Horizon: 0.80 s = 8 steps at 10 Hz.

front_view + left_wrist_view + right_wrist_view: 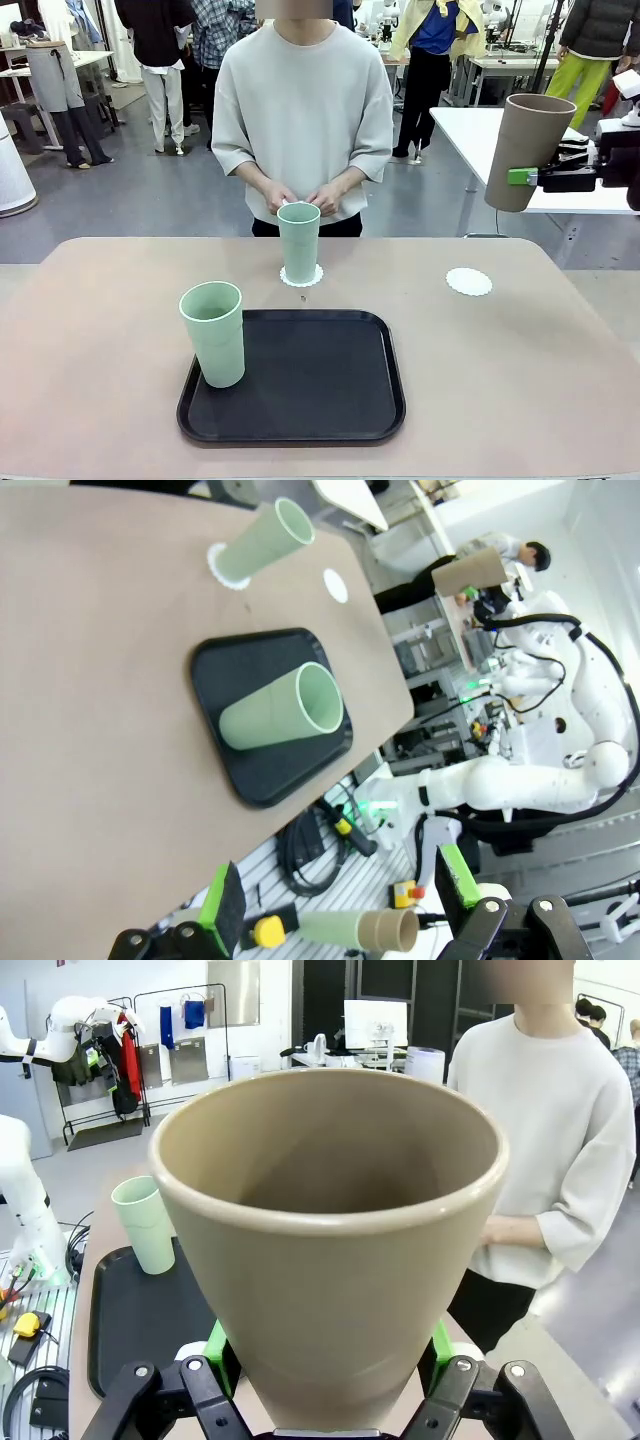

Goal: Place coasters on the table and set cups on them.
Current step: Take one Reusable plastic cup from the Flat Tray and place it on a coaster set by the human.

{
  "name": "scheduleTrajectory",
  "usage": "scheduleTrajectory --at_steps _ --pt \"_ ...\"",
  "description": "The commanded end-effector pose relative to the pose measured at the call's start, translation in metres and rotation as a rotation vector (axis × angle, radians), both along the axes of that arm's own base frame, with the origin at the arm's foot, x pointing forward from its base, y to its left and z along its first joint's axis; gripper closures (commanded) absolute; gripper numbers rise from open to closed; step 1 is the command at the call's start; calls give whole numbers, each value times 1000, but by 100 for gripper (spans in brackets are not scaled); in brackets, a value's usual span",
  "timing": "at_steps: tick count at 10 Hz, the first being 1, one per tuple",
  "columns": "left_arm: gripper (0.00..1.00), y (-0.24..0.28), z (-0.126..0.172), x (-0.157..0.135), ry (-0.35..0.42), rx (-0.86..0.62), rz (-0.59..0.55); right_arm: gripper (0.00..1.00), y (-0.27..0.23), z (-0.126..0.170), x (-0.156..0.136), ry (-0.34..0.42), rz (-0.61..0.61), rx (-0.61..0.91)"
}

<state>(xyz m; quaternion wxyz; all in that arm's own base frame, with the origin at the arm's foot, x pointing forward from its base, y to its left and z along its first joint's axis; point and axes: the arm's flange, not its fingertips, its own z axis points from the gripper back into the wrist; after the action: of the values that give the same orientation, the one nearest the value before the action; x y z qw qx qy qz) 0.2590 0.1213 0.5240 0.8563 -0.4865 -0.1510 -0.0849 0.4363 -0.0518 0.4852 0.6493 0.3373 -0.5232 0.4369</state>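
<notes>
beige-pink table point(100, 300) half set, brown cup point(527, 150) aloft at the robot's right.
right gripper point(520, 177) clamps the tilted brown cup, well apart from the bare coaster point(469, 281); the next move likely means carrying it over, levelling and lowering squarely. far green cup point(299, 238) stands on a second coaster point(316, 278); near green cup point(213, 335) waits on the tray point(330, 400). left gripper point(340, 920) gapes wide, empty.

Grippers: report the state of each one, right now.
Left gripper: open, holding nothing.
Right gripper: closed on the brown cup, held in the air, tilted.
</notes>
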Motion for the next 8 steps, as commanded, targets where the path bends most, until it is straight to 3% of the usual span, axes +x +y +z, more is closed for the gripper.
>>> scheduleTrajectory --at_steps 1,2,4,5,8 --pt "0 0 2 -1 -3 -11 -5 18 1 3 -1 -18 -9 18" --pt "0 0 2 -1 -3 -11 -5 18 0 0 0 0 0 0" --pt "0 0 2 -1 -3 -11 -5 18 -28 -22 58 59 167 -27" --pt "0 0 2 -1 -3 -11 -5 18 -41 -37 81 70 178 10" --pt "0 0 2 -1 -3 -11 -5 18 -56 -91 115 37 245 4"
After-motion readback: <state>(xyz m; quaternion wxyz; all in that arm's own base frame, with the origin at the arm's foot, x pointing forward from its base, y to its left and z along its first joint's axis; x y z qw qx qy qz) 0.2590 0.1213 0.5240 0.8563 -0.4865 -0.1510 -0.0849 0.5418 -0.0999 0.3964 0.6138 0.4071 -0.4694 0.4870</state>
